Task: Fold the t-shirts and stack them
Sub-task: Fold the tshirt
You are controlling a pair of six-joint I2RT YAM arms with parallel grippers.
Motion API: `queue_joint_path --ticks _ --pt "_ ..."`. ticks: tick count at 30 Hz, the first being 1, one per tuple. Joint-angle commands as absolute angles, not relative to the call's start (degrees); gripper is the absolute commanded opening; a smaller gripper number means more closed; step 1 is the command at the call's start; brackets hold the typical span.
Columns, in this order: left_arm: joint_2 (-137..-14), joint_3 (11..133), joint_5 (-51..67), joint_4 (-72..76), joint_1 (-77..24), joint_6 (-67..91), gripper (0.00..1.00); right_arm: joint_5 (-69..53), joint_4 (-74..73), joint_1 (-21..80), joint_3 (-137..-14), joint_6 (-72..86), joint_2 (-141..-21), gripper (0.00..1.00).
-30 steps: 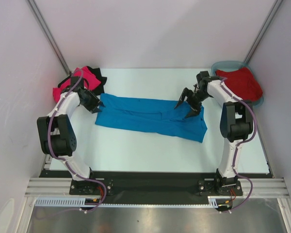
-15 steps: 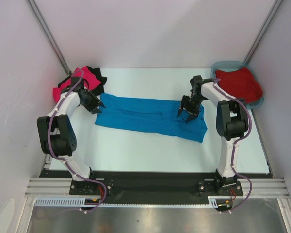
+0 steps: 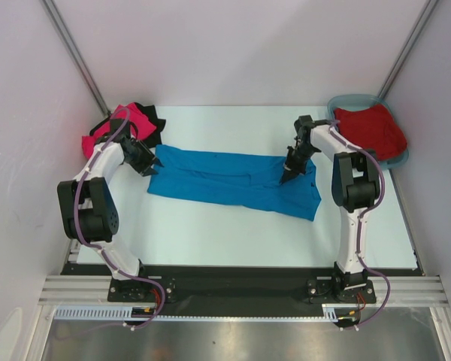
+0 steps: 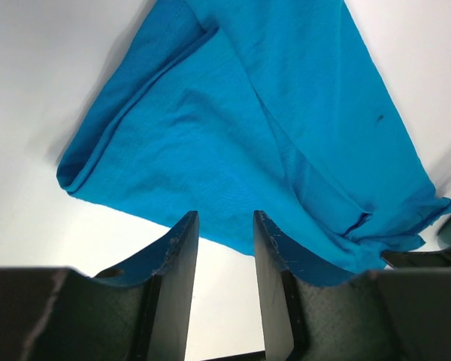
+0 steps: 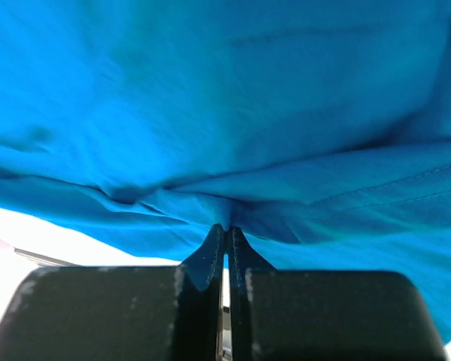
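Blue t-shirt [image 3: 225, 180] lies flattened across the table [image 3: 210, 233]; right gripper [image 5: 226, 228] is clamped on a raised fold near its right end (fingers pressed together); left gripper [image 4: 224, 218] stands part-open at its left edge, hovering above the cloth.

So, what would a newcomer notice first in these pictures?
The bright blue t-shirt lying across the middle of the table, with the right gripper shut on a fold near its right end. Then the dark red t-shirt in the teal tub at the far right corner.
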State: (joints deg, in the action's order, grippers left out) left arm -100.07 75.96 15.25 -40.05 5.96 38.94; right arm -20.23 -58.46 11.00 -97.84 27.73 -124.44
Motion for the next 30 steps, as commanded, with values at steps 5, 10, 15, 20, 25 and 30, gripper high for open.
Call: queue_joint_path --ticks 5,10,15,20,25,30 --pt "-96.8 77.4 14.6 -40.1 5.4 37.8 0.4 -22.4 -58.9 10.5 -107.1 26.5 -126.0 0.0" --pt "-97.1 77.4 14.7 -39.9 5.5 38.0 0.4 -22.9 -59.5 10.2 -110.7 26.5 -128.0 0.0" --pt "-97.3 77.6 14.1 -39.8 5.2 37.3 0.4 -22.4 -57.5 9.1 -112.4 26.5 -130.0 0.0" --pt "-98.0 77.8 12.8 -41.1 4.7 34.4 0.4 -18.8 -58.9 8.6 -114.5 25.2 -130.5 0.67" --pt "-97.1 78.1 9.3 -42.8 4.0 30.5 0.41 -8.0 -63.8 8.7 -115.0 22.1 -125.5 0.75" --pt "-96.6 77.9 13.6 -38.5 3.3 26.0 0.41 -2.0 -66.4 8.2 -110.8 20.8 -118.9 0.75"
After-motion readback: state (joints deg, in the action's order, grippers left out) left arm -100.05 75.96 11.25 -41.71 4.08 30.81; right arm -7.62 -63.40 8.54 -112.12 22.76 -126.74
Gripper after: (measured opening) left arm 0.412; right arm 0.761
